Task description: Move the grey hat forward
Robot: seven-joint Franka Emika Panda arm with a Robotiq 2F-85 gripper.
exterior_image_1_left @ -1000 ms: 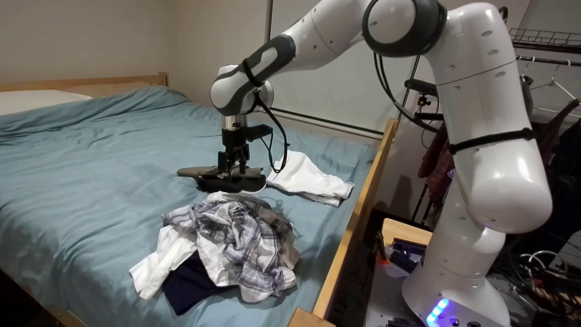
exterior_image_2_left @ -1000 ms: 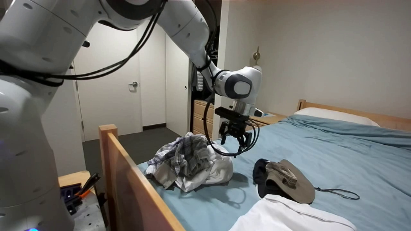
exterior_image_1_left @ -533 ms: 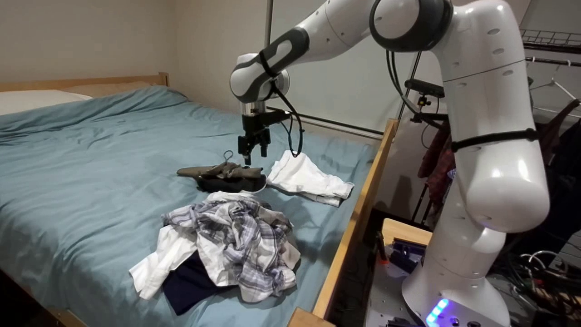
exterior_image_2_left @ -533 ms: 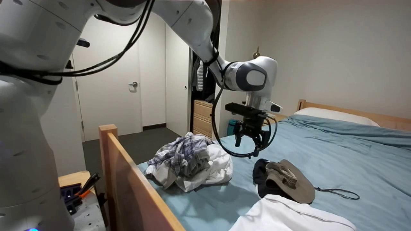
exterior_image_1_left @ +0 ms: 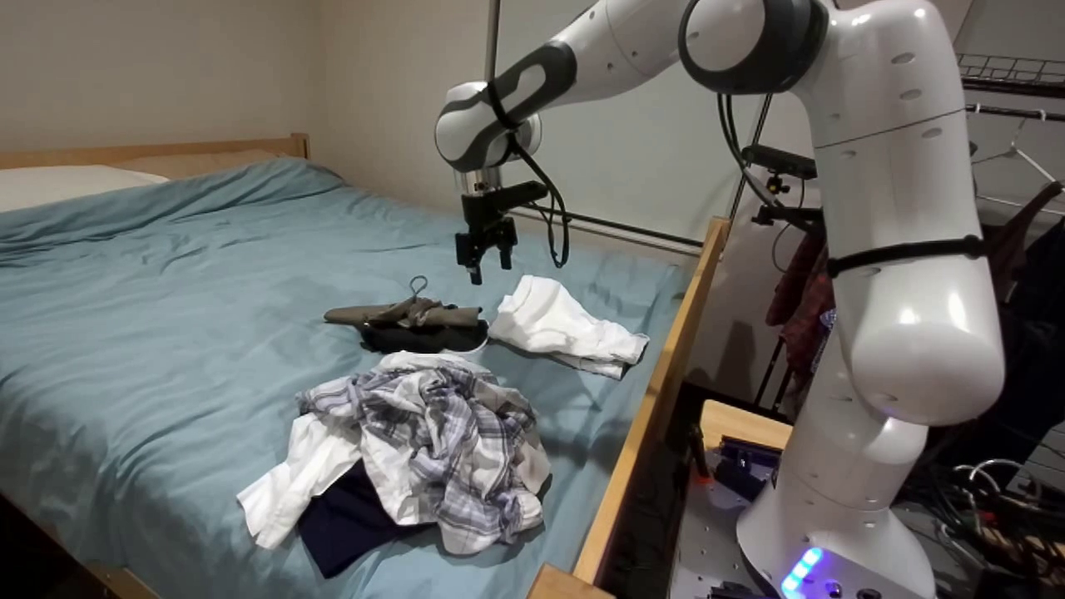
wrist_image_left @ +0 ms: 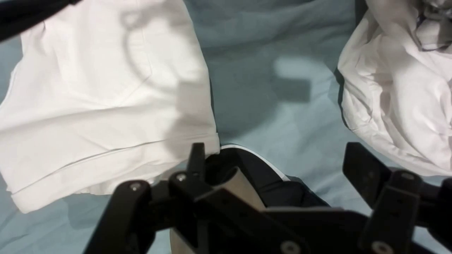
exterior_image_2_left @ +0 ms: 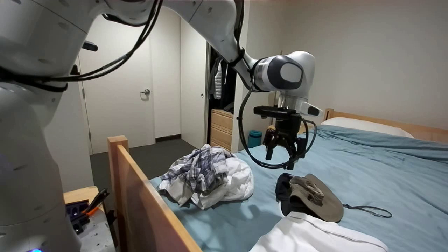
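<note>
The grey-brown hat [exterior_image_1_left: 398,314] lies crumpled on a black cap [exterior_image_1_left: 416,338] on the bed. In an exterior view its flat brim [exterior_image_2_left: 330,203] and trailing cord [exterior_image_2_left: 369,209] show. My gripper [exterior_image_1_left: 491,272] is open and empty, in the air above the bed near the hat and apart from it; it also shows in an exterior view [exterior_image_2_left: 279,161]. In the wrist view the gripper [wrist_image_left: 275,148] has its fingers wide apart. The black cap [wrist_image_left: 286,192] and a part of the hat [wrist_image_left: 243,185] show below, the rest hidden behind the gripper.
A white garment [exterior_image_1_left: 562,329] lies beside the hats, touching or nearly touching the cap. A pile of plaid and white clothes [exterior_image_1_left: 449,449] lies on the other side. The wooden bed rail [exterior_image_2_left: 154,196] stands between the bed and the robot base. A cable [exterior_image_2_left: 245,140] loops beside the gripper.
My gripper has moved to the right in both exterior views and the wrist has risen. It no longer overlaps the hat in an exterior view. The hat and clothes have not moved.
</note>
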